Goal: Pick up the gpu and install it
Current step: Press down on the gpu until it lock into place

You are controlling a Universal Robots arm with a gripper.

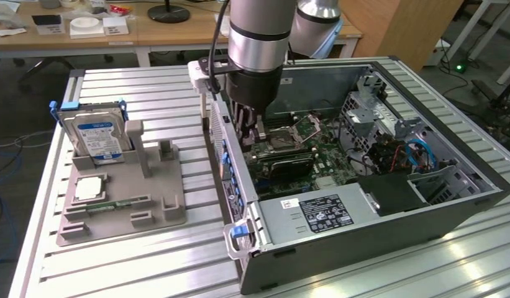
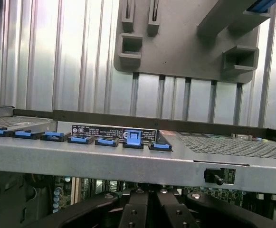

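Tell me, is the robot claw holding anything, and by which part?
It holds nothing: the gripper, reaching down inside the computer case, is shut on nothing.

A robotics lab or workshop, judging by the ribbed aluminium table point(image 1: 155, 261) carrying an opened computer case point(image 1: 363, 161) and a grey parts fixture point(image 1: 122, 198) with a hard drive point(image 1: 99, 136) stood in it. Behind, wooden desks point(image 1: 113, 34) with small boxes, loose cables on the floor point(image 1: 6, 161).
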